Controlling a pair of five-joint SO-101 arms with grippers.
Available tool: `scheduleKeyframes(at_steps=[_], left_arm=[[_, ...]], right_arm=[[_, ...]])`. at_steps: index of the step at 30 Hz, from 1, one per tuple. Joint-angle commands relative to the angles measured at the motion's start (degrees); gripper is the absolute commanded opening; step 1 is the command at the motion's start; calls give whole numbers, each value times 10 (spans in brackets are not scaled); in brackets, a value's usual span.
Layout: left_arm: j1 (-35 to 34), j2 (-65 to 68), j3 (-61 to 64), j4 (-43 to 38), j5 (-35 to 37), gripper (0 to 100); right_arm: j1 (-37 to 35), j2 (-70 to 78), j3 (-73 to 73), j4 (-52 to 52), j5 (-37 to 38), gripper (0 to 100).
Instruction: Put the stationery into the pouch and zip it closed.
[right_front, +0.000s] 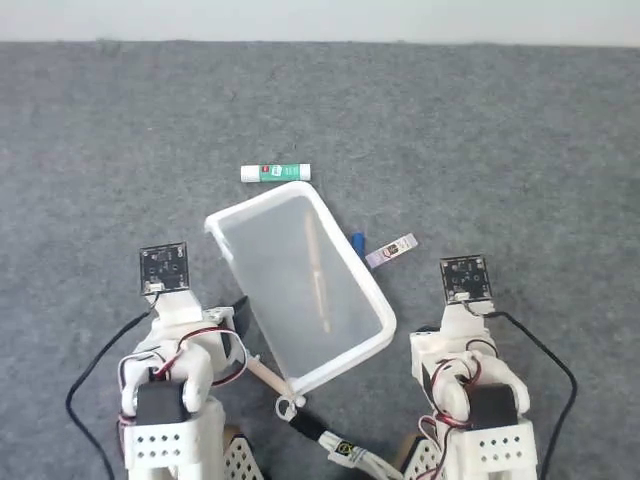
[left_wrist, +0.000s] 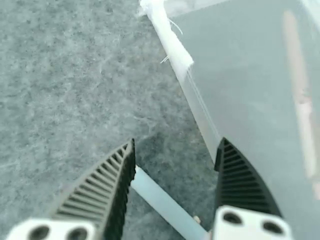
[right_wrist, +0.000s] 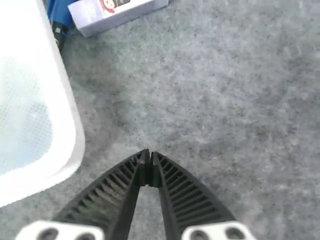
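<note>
- Pouch (right_front: 255, 203): translucent, white-rimmed, flat and slantwise on the grey mat (right_front: 500, 150) between the two arms. Holds one pencil (right_front: 318, 275), seen through the film. Cannot tell whether the mouth stands open.
- Glue stick (right_front: 276, 172): on its side just beyond the pouch's far corner, apart from the rim.
- Blue pen (right_front: 357, 241) and small printed box (right_front: 391, 251), probably an eraser: just beside the pouch's edge on the right arm's side. Pen almost against the rim, box on the pen's outer side.
- Pale stick (left_wrist: 165, 205): on the mat along the pouch's near edge on the left arm's side, just outside the rim.
- Left gripper (left_wrist: 177, 145): jaws spread wide, nothing between the pads. Hovers low over that same pouch edge, straddling the pale stick.
- Right gripper (right_wrist: 149, 152): jaws pressed together on nothing. Hangs over bare mat just off the pouch's rounded near corner.
- Handling of the pouch, as a guess: thin, limp and light, so likely to slide or buckle when pushed. Wants pinning by the stiffer white rim, not the slick film, while the other arm feeds things in.
- Loose pieces: probably light and rigid, glue stick and pen round enough to roll. Best pinched across the middle of the barrel, the box across its narrow sides.
- Small white ring (right_front: 287, 406) at the pouch's nearest corner: looks like the looped end of the black-and-white cable.
</note>
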Motion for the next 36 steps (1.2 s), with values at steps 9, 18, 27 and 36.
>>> scheduleKeyframes(at_steps=[9,18,27,36], left_arm=[[8,-8,-15,-57,-153,246],[4,-8,-17,-61,-110,237],[4,-8,-30,-61,-117,10],[4,-8,-38,-57,-118,11]], right_arm=[[-1,-6,-22,3,-3,27],[35,-6,-113,1,-3,27],[36,-6,-185,-3,-3,25],[32,-5,-316,2,-3,24]])
